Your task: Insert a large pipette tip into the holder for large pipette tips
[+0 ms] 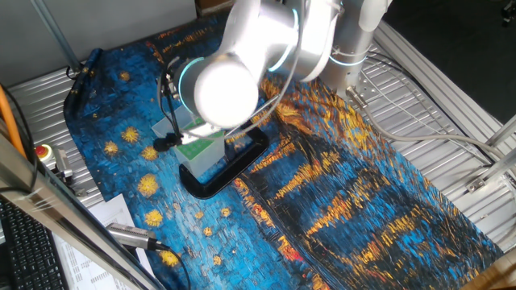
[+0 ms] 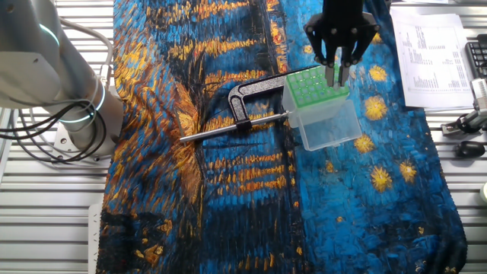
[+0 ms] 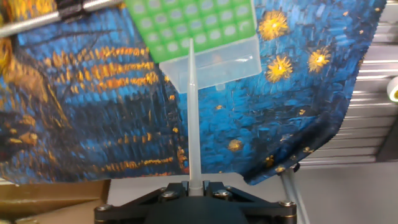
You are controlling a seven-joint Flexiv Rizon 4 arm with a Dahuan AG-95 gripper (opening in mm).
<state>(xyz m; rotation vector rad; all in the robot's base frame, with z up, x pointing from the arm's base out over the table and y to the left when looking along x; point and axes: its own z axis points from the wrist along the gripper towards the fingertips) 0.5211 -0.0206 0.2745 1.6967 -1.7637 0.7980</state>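
Note:
The large pipette tip (image 3: pixel 194 118) is a slender whitish translucent cone, held at a slant in my gripper (image 3: pixel 194 183), which is shut on its wide end. Its narrow point is in the air, short of the green grid of the holder (image 3: pixel 193 22). In the other fixed view my black gripper (image 2: pixel 337 72) hangs well above and to one side of the holder (image 2: pixel 323 106), a translucent box with a bright green top, with the tip (image 2: pixel 338 74) still well above the grid. In one fixed view the arm hides part of the holder (image 1: pixel 201 149).
A black C-shaped clamp (image 2: pixel 247 103) with a long metal rod (image 2: pixel 228 129) lies beside the holder on the blue and orange cloth (image 2: pixel 251 205). Papers (image 2: pixel 430 53) lie off the cloth's edge. Cables and a metal frame border the table.

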